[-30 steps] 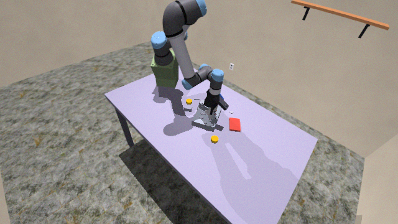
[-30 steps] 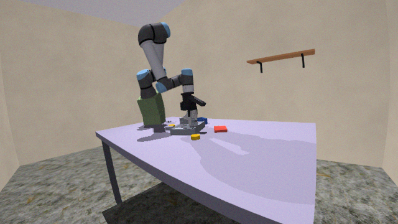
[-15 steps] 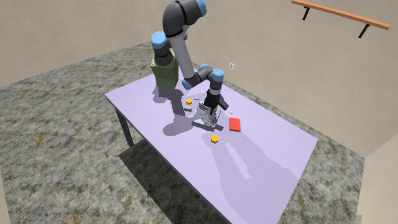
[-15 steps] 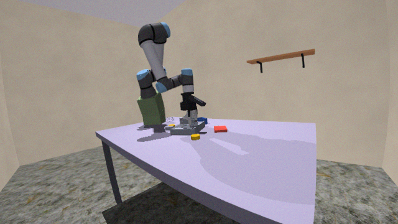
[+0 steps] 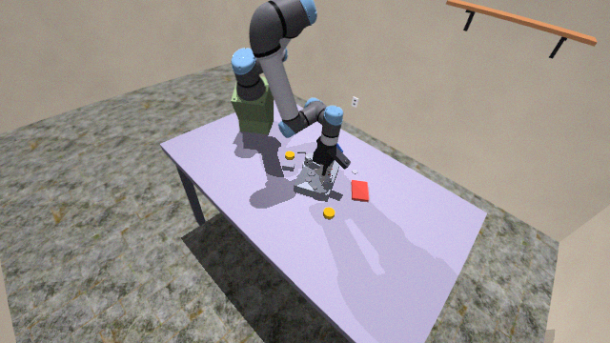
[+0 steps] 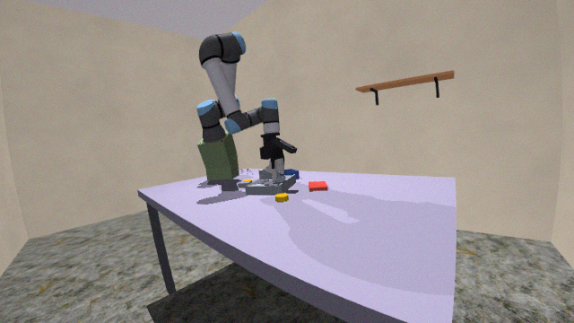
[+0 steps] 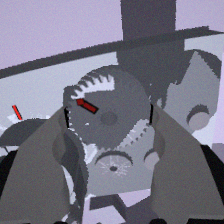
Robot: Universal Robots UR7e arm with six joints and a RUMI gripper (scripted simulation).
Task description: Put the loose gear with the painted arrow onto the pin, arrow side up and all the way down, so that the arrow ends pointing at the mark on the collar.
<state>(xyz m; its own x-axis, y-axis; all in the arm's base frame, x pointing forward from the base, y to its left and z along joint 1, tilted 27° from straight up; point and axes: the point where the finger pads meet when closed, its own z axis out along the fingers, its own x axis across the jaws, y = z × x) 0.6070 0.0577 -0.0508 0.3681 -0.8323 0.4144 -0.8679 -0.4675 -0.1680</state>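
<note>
The dark grey gear (image 7: pixel 122 97) with the painted red arrow (image 7: pixel 87 106) lies arrow side up in the wrist view. The arrow points to the upper left of that view. My gripper (image 7: pixel 109 106) (image 5: pixel 325 174) (image 6: pixel 278 178) is shut on this gear, with one fingertip against each side of its rim. The gear is over the grey housing (image 5: pixel 311 191) (image 6: pixel 262 190). The pin is hidden under the gear, and I cannot tell how far down the gear sits. A short red line (image 7: pixel 17 112) shows at the far left of the wrist view; I cannot tell whether it is the collar's mark.
A red block (image 5: pixel 360 191) (image 6: pixel 317 186) lies beside the housing. One yellow disc (image 5: pixel 329 212) (image 6: pixel 282 197) is in front of it, another yellow disc (image 5: pixel 290 155) behind. A blue object (image 6: pixel 292 173) stands behind the gripper. Other round parts (image 7: pixel 199 119) are in the housing.
</note>
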